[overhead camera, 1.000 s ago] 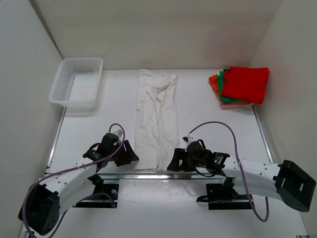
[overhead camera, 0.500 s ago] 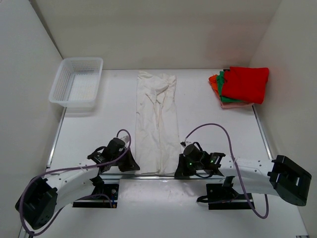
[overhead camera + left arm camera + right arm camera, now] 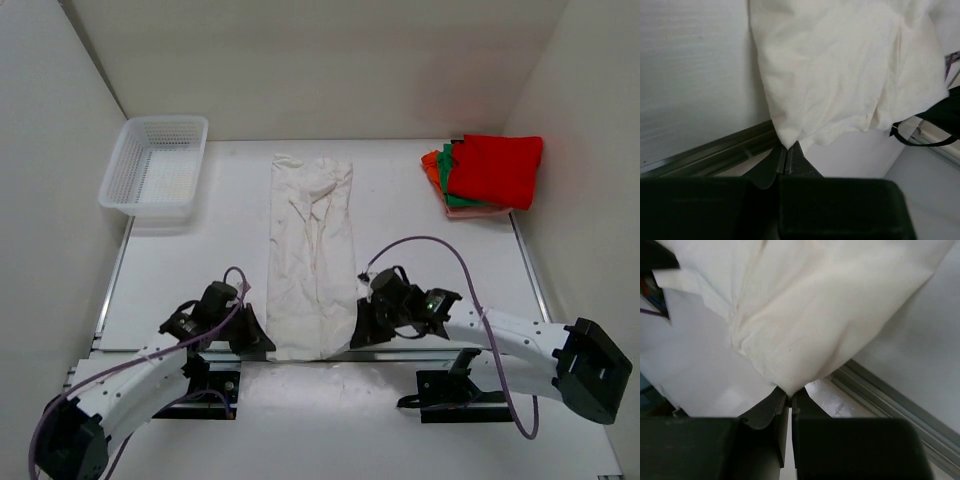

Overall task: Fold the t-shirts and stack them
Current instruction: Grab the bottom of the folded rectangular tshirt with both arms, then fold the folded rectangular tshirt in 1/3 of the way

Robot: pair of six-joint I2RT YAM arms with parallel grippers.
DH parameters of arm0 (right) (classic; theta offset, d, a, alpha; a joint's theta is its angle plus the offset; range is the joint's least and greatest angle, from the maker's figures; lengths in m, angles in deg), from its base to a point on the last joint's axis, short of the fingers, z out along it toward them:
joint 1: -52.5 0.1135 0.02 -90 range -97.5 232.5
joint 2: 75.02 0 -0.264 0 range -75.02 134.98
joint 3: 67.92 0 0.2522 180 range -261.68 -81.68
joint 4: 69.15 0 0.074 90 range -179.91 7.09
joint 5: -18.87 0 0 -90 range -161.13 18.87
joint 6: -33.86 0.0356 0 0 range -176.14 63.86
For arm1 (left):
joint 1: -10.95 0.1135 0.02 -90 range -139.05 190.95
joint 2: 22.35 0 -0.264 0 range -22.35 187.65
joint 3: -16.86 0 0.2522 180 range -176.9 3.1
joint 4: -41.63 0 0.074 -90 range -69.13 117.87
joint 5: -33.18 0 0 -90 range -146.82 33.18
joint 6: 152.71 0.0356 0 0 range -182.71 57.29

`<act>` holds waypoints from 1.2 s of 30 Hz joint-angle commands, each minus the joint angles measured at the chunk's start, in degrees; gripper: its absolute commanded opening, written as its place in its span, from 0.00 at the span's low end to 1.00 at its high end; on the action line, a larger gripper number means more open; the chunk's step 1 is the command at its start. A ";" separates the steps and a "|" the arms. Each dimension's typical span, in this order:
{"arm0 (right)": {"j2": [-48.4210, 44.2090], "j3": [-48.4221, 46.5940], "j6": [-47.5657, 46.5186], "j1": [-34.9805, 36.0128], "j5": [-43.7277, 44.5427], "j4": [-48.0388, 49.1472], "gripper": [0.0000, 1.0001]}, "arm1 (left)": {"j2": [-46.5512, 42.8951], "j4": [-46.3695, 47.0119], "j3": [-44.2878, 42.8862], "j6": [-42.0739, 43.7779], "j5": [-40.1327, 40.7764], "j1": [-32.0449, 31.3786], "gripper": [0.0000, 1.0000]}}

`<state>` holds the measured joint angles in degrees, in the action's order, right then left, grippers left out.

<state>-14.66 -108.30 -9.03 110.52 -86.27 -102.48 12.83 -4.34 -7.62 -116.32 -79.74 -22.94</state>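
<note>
The top camera looks steeply down from above and behind the arm bases, taking in the whole surface (image 3: 200, 260) with the white t-shirt (image 3: 310, 250) at its centre. Each wrist camera sits close behind its own gripper, the left gripper (image 3: 786, 150) and the right gripper (image 3: 790, 394), and faces along the shirt from a near corner. All three views share the shirt's near hem.

Can't really see the pinched corners of the white t-shirt (image 3: 310, 255) from the top view: buried under the left gripper (image 3: 267, 348) and right gripper (image 3: 353, 341), and way too small there to read anyway. Same deal up close in the left wrist view, corner swallowed between the fingers (image 3: 771, 170), most of the cloth chopped off by the top and right edges. Ditto in the right wrist view, plus dark blurry mush along the bottom. Barely getting slivers of the orange t-shirt (image 3: 430, 166) and green t-shirt (image 3: 446, 172) under the red t-shirt (image 3: 495, 170). Also losing the elbow end of the left arm (image 3: 130, 378) to the bottom edge.
</note>
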 commanded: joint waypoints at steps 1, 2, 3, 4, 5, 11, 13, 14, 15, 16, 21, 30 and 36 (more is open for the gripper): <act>2.29 -7.73 -9.66 -9.31 -11.31 -4.94 0.00 | 8.73 3.54 -7.89 4.63 -4.85 5.92 0.00; 3.44 -9.15 -12.54 -13.24 -13.49 -6.60 0.00 | 13.20 5.82 -10.52 6.74 -5.38 9.07 0.00; 5.54 -11.60 -15.79 -17.37 -15.52 -7.14 0.00 | 15.42 6.45 -13.51 9.28 -6.43 10.67 0.00; 6.08 -13.88 -18.52 -21.15 -16.23 -7.49 0.00 | 19.71 8.19 -14.58 10.00 -6.79 13.73 0.00; 8.70 -14.86 -19.85 -23.02 -18.16 -7.76 0.00 | 23.93 10.30 -17.81 10.97 -6.70 16.02 0.00; 23.81 -31.10 -29.79 -31.65 -20.55 -9.52 0.00 | 44.59 16.64 -32.75 14.31 -7.41 21.14 0.00; 27.96 -35.24 -31.99 -32.97 -20.19 -9.69 0.00 | 49.10 18.05 -36.73 14.49 -7.76 22.63 0.00; 30.76 -38.05 -32.17 -33.67 -20.37 -9.35 0.00 | 51.89 19.36 -38.92 14.23 -7.67 23.34 0.00; 33.31 -39.29 -32.95 -34.54 -20.55 -8.82 0.00 | 54.01 19.90 -40.59 13.88 -7.84 24.13 0.00; 34.81 -42.00 -33.31 -35.25 -20.55 -8.90 0.00 | 55.16 20.77 -41.65 13.62 -7.93 24.66 0.00; 46.58 -51.25 -36.30 -37.54 -20.81 -9.17 0.00 | 63.24 24.46 -48.33 12.39 -7.66 26.68 0.00; 61.19 -70.93 -37.72 -41.32 -16.60 -5.40 0.29 | 76.52 36.81 -57.92 4.67 -8.98 28.87 0.44; 49.81 -55.43 -26.21 -43.34 -2.28 11.38 0.66 | 69.95 64.46 -44.40 -10.12 -1.78 31.51 0.67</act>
<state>44.33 -170.78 -41.33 67.90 -96.17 -100.89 88.85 44.75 -56.08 -119.57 -85.20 7.31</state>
